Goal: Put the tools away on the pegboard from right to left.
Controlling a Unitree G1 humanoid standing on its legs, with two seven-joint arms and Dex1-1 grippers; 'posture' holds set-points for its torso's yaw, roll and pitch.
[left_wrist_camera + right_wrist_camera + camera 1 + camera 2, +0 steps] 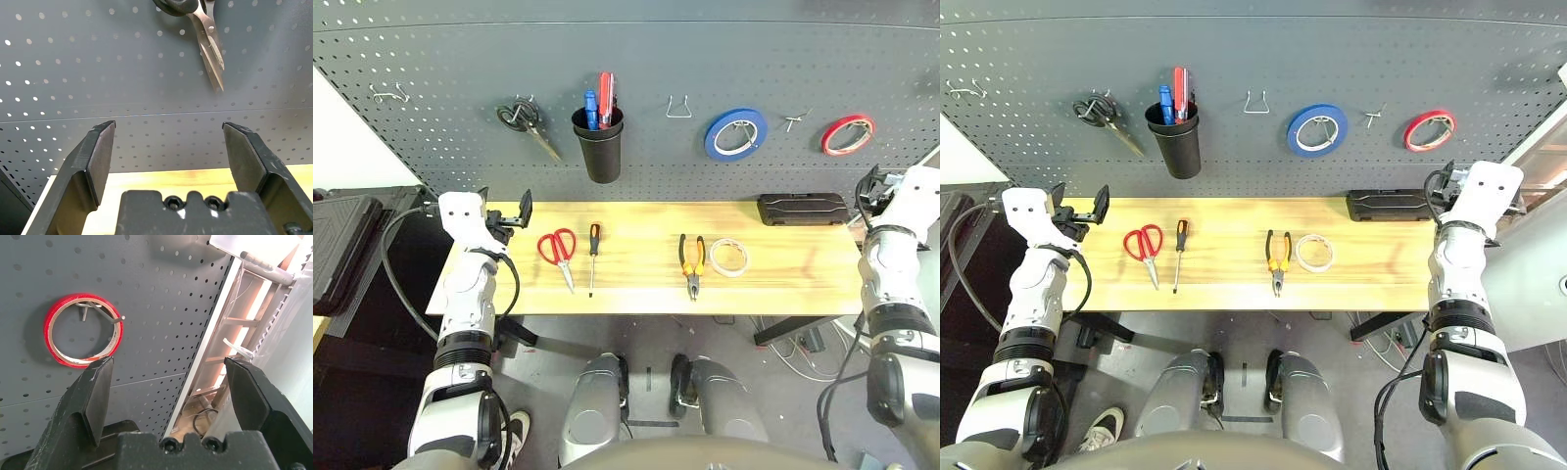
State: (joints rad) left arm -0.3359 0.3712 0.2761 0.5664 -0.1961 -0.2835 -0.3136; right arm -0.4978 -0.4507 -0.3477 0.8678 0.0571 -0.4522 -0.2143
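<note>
**Four tools lie on the tabletop, both end effectors spread and empty**

You have a pale wooden tabletop [636, 294] with visible grain, its four tools in a row. From your left: red-handled scissors [558, 253] with slim steel blades, a slim screwdriver [593, 257] with an orange-black handle, orange-and-black-handled pliers [692, 262], and a flat white tape roll [728, 258] just beside the pliers at their 3 o'clock. A black ribbed case [803, 209] lies at the tabletop's far right.

Behind stands the matte dark grey pegboard [431, 108], dotted with rows of small holes. It carries dark-handled scissors [527, 122], a tapered black cup [599, 145] holding blue and red handles, a bare wire hook [678, 107], a blue tape roll [735, 133] and a red tape roll [82, 331].

Your left end effector [166, 161] hovers at the tabletop's left end, fingers spread wide, gripping nothing, aimed at the pegboard. Your right end effector [168, 399] sits off the right end, likewise spread and empty, facing the red roll at its 11 o'clock.
</note>
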